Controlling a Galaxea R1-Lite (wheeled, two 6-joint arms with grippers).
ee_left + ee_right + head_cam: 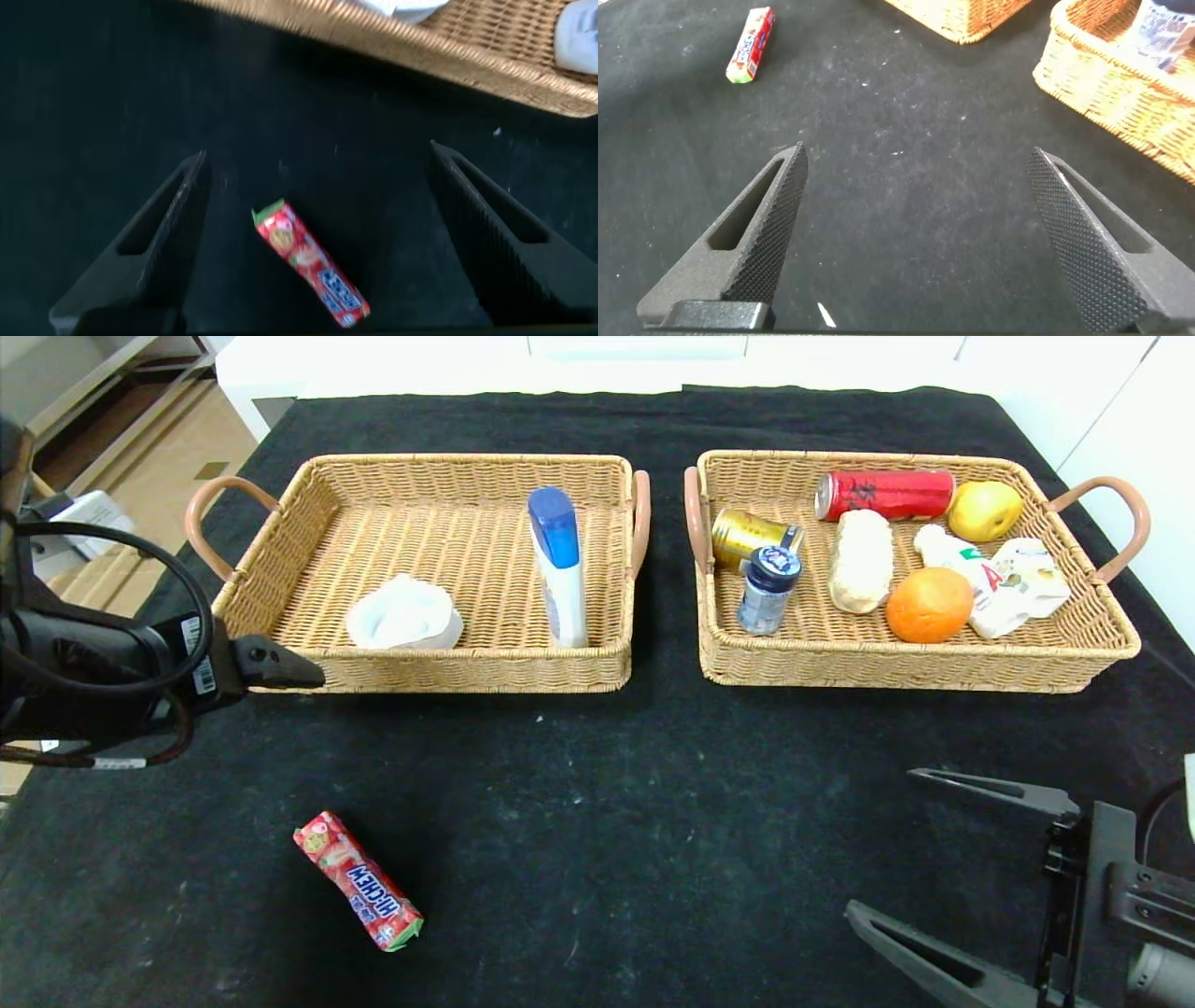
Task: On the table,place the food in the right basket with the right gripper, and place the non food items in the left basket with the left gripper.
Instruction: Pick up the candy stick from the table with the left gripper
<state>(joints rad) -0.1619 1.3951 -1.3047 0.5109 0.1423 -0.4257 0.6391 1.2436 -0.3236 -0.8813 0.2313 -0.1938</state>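
A red candy pack (358, 880) lies alone on the black table, front left. In the left wrist view the same candy pack (310, 264) shows between the fingers of my left gripper (318, 149), which is open and holds nothing. That gripper hangs above the table by the front left corner of the left basket (429, 669). The left basket holds a white bowl (404, 613) and a blue-capped white bottle (560, 565). My right gripper (881, 840) is open and empty at the front right, short of the right basket (887, 669). In its wrist view the gripper (917, 149) has bare cloth between its fingers, with the candy pack (750, 44) far off.
The right basket holds a red can (885, 493), a gold can (752, 534), a small blue-lidded bottle (767, 588), bread (861, 572), an orange (929, 604), a yellow fruit (985, 510) and a white packet (1004, 579). Shelving stands off the table's left edge.
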